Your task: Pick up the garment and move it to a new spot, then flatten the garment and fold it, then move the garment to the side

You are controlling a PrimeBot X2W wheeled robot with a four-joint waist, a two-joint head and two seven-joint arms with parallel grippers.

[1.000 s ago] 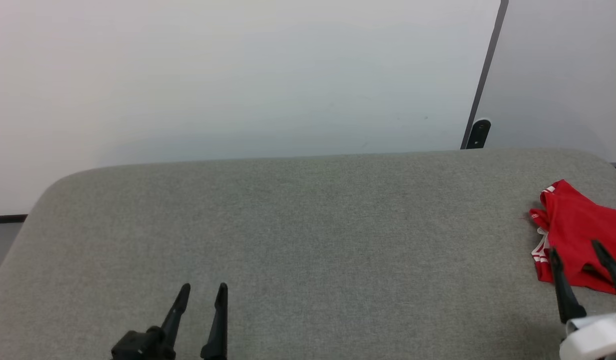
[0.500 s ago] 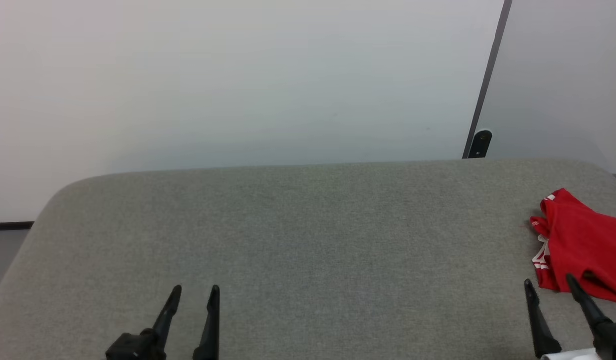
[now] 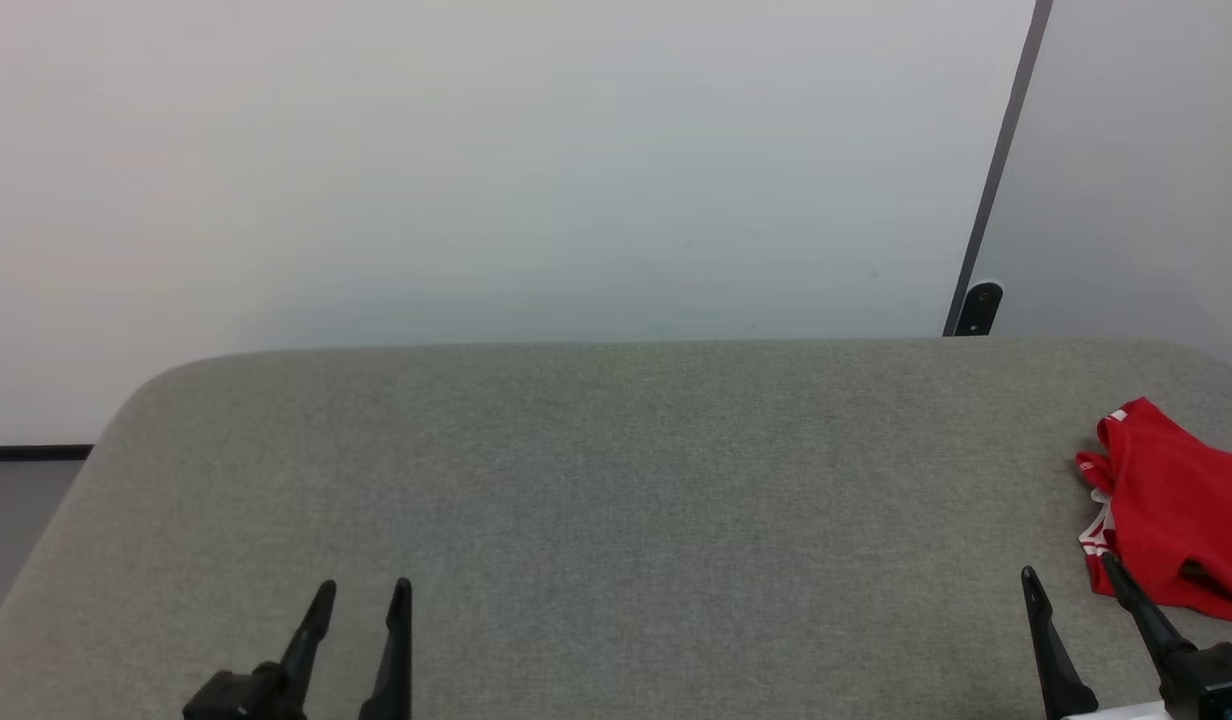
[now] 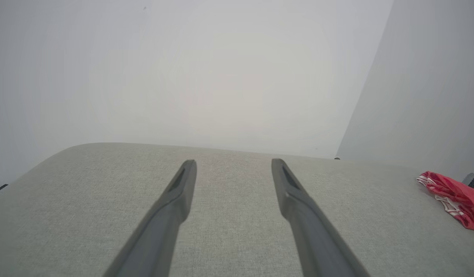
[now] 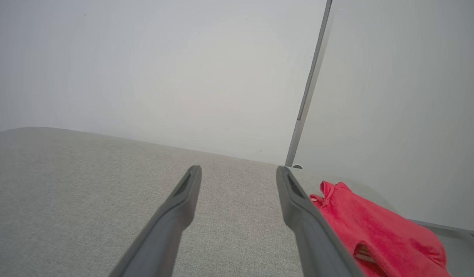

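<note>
The garment [image 3: 1176,500] lies as a folded red bundle with a bit of red-white striped trim at the far right edge of the grey fabric table [image 3: 616,470]. It also appears in the left wrist view as the garment [image 4: 454,198] far right, and in the right wrist view as the garment [image 5: 371,231] just right of the fingers. My right gripper [image 3: 1068,576] stands open, empty, just in front-left of the bundle and apart from it. My left gripper [image 3: 364,586] is open and empty at the lower left, over bare table; in its own view, left gripper [image 4: 234,163].
A pale wall stands behind the table, with a dark vertical strip [image 3: 1001,160] and a small dark fitting [image 3: 979,305] at the back right. A strip of floor [image 3: 16,500] shows past the table's left edge.
The head camera has shifted, so the whole scene sits lower and further right. My right gripper has drawn back off the garment and is now in front of it. Both grippers stay open.
</note>
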